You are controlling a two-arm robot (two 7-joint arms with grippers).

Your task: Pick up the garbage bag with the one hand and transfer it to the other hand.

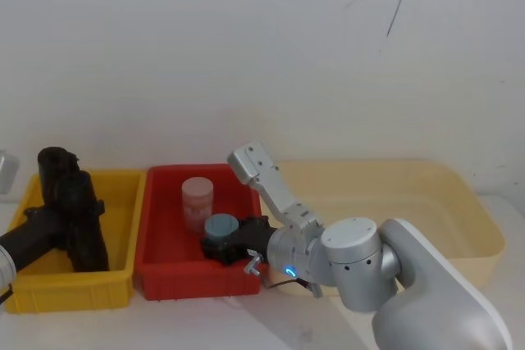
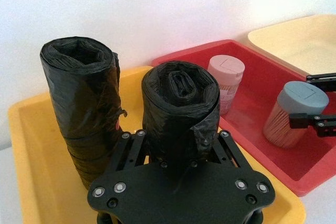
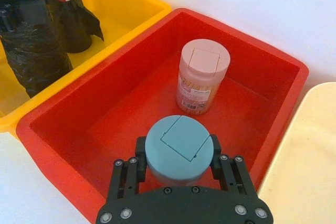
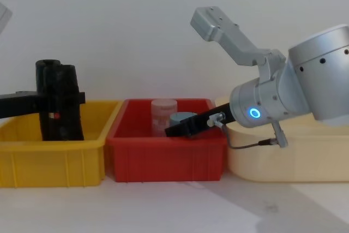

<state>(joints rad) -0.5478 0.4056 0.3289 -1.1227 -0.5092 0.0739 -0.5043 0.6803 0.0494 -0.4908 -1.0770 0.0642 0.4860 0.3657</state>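
The garbage bag (image 2: 180, 103), a black roll, stands upright in the yellow bin (image 2: 31, 145). My left gripper (image 2: 180, 135) is shut on its upper half, one finger on each side. In the head view this roll (image 1: 86, 231) and the left gripper (image 1: 82, 209) sit at the far left. The chest view has the roll (image 4: 68, 113) at its left edge. A second black roll with a small red mark (image 2: 79, 103) stands just beside it. My right gripper (image 3: 177, 153), on the blue-ringed arm, is shut on a blue-lidded jar (image 3: 178, 142) in the red bin (image 3: 58, 114).
A pink-lidded jar (image 3: 202, 77) stands farther back in the red bin. A large cream tub (image 1: 459, 194) lies to the right of the red bin. The three containers stand side by side against a white wall.
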